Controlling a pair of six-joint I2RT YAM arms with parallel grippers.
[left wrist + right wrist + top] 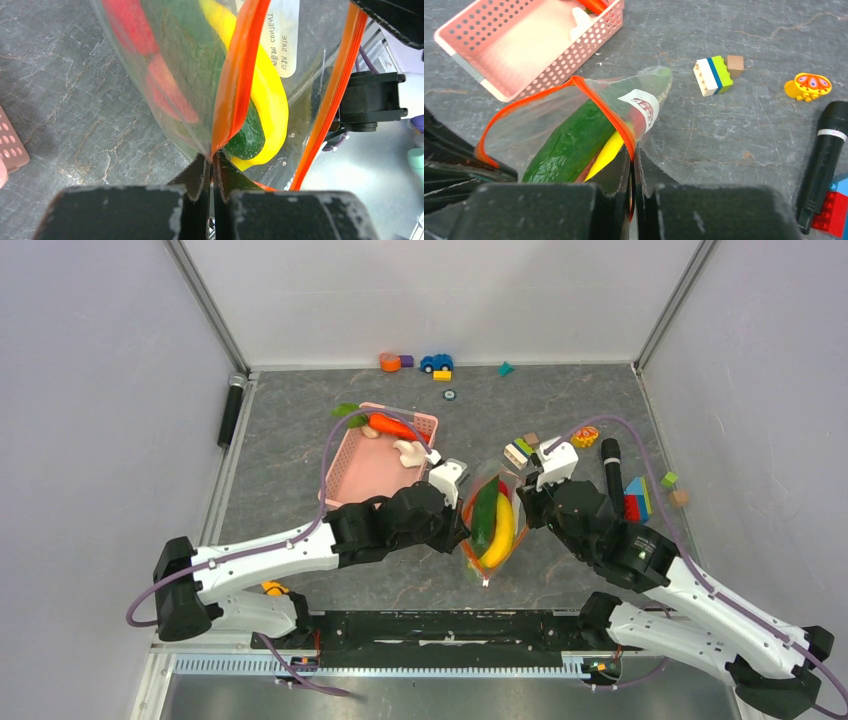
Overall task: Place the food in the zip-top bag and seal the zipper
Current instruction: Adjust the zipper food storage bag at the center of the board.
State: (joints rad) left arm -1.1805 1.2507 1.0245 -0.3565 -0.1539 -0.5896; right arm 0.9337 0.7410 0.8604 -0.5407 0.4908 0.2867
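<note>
From my remote station I see the zip-top bag [489, 525] held up between my two arms at the middle of the bench [560, 420], its mouth pulled wide. My left end effector [212, 167] is pinched together on the orange-red zipper [235, 85] strip at one side of the mouth, the plastic running straight up out of its closed tips. My right end effector [632, 155] is likewise clamped on the strip at the opposite side, with the bag stretching away from its fingers toward the left arm.

Inside the bag lie a green cucumber [574, 142], a yellow banana [270, 95] alongside it and a red piece [150, 65] pressed against the clear wall. The white printed label [644, 106] faces the right wrist camera.

Behind the left arm sits a pink basket [360, 475], well apart from the bag, holding an orange carrot [392, 425] with green leaves and a white mushroom [409, 451]. To the right of the bag are a striped block [713, 75], a small brown cube [735, 63], a yellow butterfly piece [808, 86] and a black microphone [824, 155]. A small car and blocks line the far edge of the bench; I cannot tell where the zipper's slider is.
</note>
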